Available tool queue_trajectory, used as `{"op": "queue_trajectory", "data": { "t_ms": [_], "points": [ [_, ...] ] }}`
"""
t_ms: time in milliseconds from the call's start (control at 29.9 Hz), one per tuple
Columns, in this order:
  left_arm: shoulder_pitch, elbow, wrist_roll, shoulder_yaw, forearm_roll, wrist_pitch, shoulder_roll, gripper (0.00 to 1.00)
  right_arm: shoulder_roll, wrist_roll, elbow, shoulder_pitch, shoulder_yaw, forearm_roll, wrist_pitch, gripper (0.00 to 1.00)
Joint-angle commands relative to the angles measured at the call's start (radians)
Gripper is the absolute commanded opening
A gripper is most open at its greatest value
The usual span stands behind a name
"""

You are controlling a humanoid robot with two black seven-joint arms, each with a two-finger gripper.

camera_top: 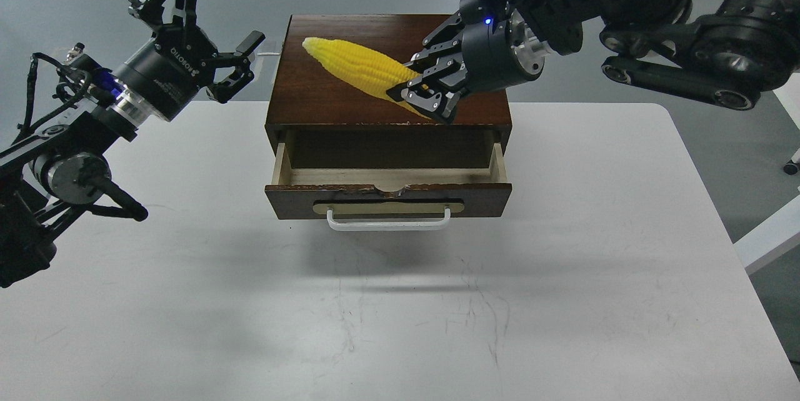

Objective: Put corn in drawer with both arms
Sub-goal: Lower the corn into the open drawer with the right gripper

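right fingers (420, 94): clamped round the thick end of the corn (359, 70), so yeah, it's held
left fingers (209, 35): spread wide, holding nothing, off past the box's left edge
corn: over the box top (375, 110), long axis slanting back-left
drawer (387, 185): pulled open, empty, right below-front of the corn on the worktop (562, 263)

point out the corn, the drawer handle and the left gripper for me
corn (356, 67), head view, on the middle of the yellow cob.
drawer handle (388, 223), head view, on the white bar at the drawer front.
left gripper (209, 35), head view, midway between its spread fingertips.
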Motion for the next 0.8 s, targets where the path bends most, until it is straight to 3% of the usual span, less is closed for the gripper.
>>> {"op": "queue_trajectory", "data": {
  "t_ms": [0,267,601,768],
  "points": [
    [-0.001,0.000,0.000,0.000,0.000,-0.002,0.004,0.98,0.015,0.000,0.019,0.005,-0.017,-0.096,-0.028,0.04],
    [-0.001,0.000,0.000,-0.006,0.000,-0.003,0.010,0.98,0.062,0.000,0.011,-0.007,-0.089,-0.168,-0.105,0.04],
    [-0.002,0.000,0.000,-0.006,0.000,-0.003,0.018,0.98,0.091,0.000,-0.046,-0.079,-0.123,-0.181,-0.110,0.06],
    [-0.001,-0.003,0.000,-0.006,0.000,-0.003,0.026,0.98,0.097,0.000,-0.063,-0.096,-0.126,-0.181,-0.110,0.15]
  ]
}}
